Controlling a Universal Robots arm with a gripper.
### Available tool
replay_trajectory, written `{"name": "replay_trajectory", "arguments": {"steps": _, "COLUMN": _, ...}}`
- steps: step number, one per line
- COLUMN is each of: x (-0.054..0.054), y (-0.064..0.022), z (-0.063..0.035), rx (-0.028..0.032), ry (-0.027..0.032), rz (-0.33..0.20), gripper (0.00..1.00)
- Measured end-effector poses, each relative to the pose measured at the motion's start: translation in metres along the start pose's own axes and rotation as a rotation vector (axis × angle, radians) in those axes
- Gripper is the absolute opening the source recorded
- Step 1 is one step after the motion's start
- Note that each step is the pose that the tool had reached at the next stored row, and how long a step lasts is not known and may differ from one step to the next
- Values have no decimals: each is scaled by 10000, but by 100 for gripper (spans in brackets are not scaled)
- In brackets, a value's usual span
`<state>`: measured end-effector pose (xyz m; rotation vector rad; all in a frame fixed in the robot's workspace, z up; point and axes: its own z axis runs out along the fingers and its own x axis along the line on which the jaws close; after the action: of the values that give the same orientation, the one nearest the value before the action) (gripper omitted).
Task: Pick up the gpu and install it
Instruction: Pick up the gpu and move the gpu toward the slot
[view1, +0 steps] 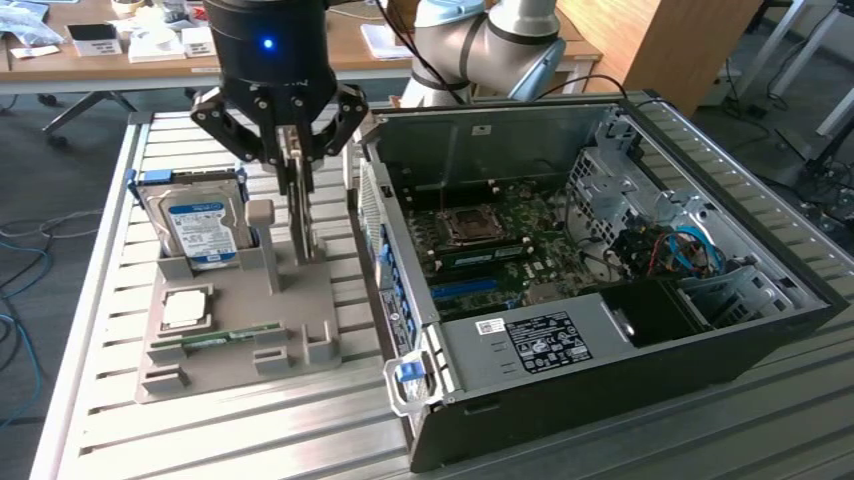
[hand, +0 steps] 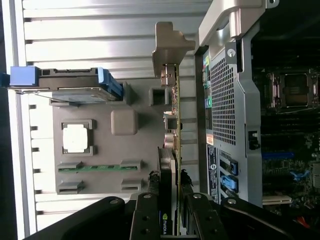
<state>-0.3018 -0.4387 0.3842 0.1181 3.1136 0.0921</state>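
Observation:
The gpu (view1: 308, 228) hangs on edge above the grey holder (view1: 220, 372), its silvery bracket facing up. In the wrist view the gpu (hand: 176, 125) appears edge-on, bracket at the far end. My gripper (view1: 299, 185) reaches straight down over the card, one finger on each side of it. From the wrist, my gripper (hand: 170, 202) has its fingers (hand: 151, 192) pressed against both faces of the card, shut on it. The card has been lifted out of the holder.
The open computer case (view1: 747, 335) lies at the exterior view's right, its motherboard (view1: 497, 250) exposed. On the holder rest a hard drive (view1: 198, 225), a processor (view1: 184, 308) and a green memory stick (view1: 214, 338). The case's rear panel (hand: 227, 115) stands close beside the card.

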Motion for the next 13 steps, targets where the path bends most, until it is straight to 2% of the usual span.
{"name": "replay_trajectory", "arguments": {"steps": 13, "x": 0, "y": 1, "z": -26, "rx": -2, "ry": 1, "rz": 0, "gripper": 27}}
